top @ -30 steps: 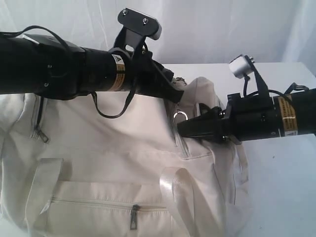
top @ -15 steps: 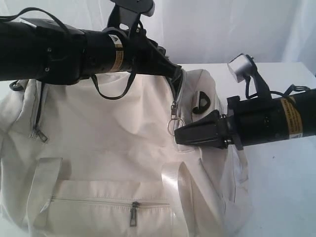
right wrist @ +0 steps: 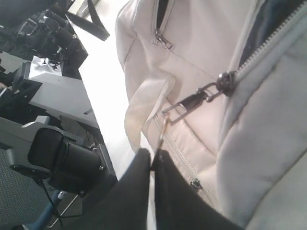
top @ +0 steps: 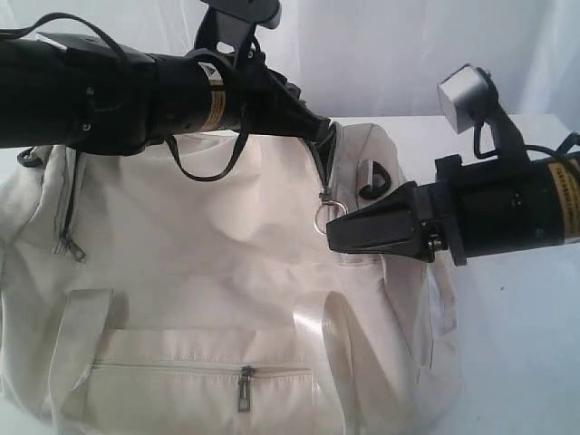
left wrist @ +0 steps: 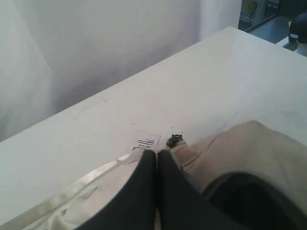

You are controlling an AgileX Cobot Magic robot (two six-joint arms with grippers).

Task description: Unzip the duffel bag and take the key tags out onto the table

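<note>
Cream fabric duffel bag (top: 199, 236) fills lower left and centre of exterior frame, lying on white flat table (top: 517, 344). Metal ring zipper pull (top: 321, 216) hangs at bag's upper right end, mid-frame. Right gripper (top: 332, 234), entering from right, fingers pressed together on that ring; dark slit of open zipper beyond slider. Left gripper (top: 323, 134), from upper left, pinched tight on bag's top edge above pull. White paper label (left wrist: 145, 142) on table just beyond bag.
</note>
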